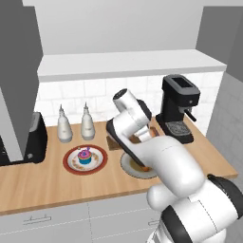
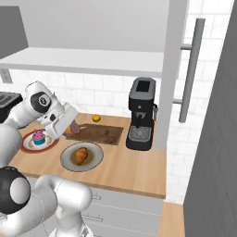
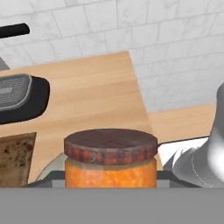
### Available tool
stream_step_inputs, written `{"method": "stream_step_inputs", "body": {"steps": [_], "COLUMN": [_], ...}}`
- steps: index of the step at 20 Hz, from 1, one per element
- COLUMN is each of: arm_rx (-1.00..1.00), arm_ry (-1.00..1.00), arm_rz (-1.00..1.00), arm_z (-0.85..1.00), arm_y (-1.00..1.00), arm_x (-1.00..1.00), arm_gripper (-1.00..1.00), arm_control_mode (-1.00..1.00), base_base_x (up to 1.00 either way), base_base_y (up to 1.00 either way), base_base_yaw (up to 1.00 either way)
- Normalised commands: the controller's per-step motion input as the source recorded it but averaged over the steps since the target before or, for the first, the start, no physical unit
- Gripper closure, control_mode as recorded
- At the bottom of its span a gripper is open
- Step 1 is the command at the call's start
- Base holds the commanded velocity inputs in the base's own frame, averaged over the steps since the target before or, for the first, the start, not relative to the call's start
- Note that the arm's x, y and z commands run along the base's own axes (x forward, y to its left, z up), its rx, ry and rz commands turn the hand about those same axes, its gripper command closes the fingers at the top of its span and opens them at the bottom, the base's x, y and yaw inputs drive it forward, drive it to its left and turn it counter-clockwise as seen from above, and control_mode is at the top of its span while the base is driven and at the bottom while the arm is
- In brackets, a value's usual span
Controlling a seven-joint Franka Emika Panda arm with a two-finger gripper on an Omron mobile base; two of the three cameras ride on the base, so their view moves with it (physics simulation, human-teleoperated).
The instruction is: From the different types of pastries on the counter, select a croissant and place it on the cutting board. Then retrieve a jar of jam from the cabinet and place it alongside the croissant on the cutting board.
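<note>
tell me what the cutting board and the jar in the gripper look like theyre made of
Cutting board: looks like dark brown wood, matte, with lighter scuffs.
Jar of jam: orange body looks like clear glass showing the filling, though plastic is possible; the lid is a dull, mottled reddish-brown.

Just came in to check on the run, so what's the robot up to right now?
The white arm is working over the cutting board, with a jar of jam right in front of its pincer, apparently in its grip and being brought to the board. The croissant lies on the grey plate in front of the board, not on the board. The cupcake sits on its own red-rimmed plate near the two white bottles.
</note>
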Motion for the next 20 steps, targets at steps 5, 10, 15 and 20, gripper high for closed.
{"method": "stream_step_inputs", "body": {"steps": [5, 10, 15, 20], "arm_rx": [0.00, 0.00, 0.00, -0.05], "arm_ry": [-0.18, 0.04, 0.12, 0.07], "arm_rz": [0.00, 0.01, 0.00, 0.00], "arm_z": [0.00, -0.13, 0.05, 0.01], "arm_y": [-0.01, 0.00, 0.00, -0.01], "arm_x": [0.35, 0.42, 0.46, 0.50], "arm_gripper": [1.00, 1.00, 1.00, 1.00], "arm_control_mode": [-1.00, -1.00, -1.00, -1.00], "base_base_x": [0.00, 0.00, 0.00, 0.00], "base_base_y": [0.00, 0.00, 0.00, 0.00], "base_base_yaw": [0.00, 0.00, 0.00, 0.00]}}
